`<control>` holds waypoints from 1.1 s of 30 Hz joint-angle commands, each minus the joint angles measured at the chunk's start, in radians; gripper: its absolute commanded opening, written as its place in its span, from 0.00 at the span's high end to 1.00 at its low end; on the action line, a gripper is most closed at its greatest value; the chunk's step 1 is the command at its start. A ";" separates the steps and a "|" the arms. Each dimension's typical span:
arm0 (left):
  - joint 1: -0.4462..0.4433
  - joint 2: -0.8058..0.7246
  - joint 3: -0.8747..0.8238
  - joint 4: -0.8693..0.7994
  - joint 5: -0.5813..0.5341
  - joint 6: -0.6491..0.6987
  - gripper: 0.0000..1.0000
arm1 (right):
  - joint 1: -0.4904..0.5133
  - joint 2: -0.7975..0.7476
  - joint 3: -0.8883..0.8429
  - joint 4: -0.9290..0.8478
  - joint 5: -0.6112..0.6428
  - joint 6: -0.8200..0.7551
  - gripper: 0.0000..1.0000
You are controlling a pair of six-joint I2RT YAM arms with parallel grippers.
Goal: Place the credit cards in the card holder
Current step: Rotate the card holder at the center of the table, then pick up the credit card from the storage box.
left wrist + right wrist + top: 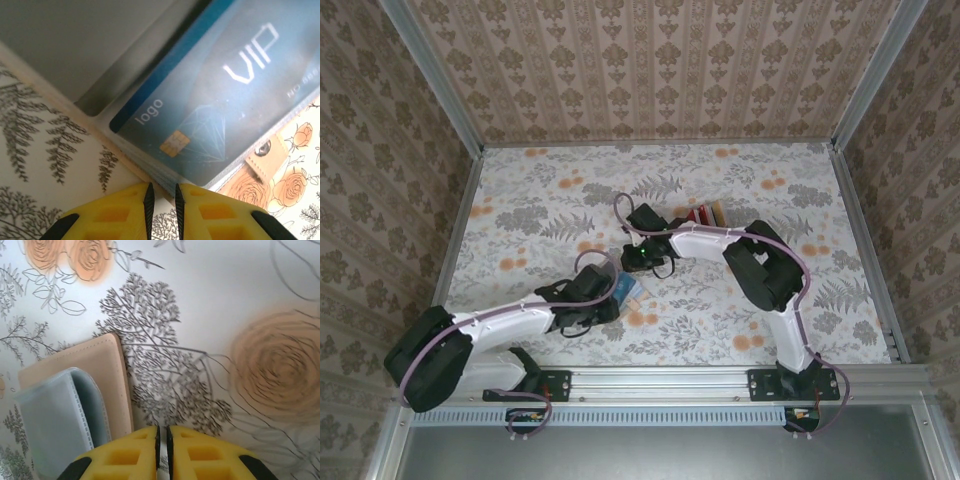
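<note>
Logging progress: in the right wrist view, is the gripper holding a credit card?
No, the right gripper is slightly open with no card between its fingers, just beside the card holder on the tablecloth.

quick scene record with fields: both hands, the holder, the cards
card holder: lying open on the floral tablecloth, clear sleeves showing
inside holder: blue VIP card in a sleeve
left hand: fingers nearly together at the holder's edge; grip unclear
right hand: slightly open, low over the cloth beside the holder
credit cards: red and tan, together farther back, by the right arm
</note>
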 commanded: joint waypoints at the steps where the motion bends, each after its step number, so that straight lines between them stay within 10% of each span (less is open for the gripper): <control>1: -0.028 0.009 -0.013 0.040 0.002 -0.069 0.77 | 0.021 0.066 0.069 -0.089 -0.110 -0.083 0.83; 16: -0.174 0.210 0.174 0.098 -0.045 -0.087 0.77 | -0.132 -0.174 0.089 -0.228 -0.054 -0.170 0.75; 33: -0.062 0.212 0.367 -0.040 -0.075 0.092 0.70 | -0.417 -0.673 -0.289 -0.149 0.058 -0.170 0.64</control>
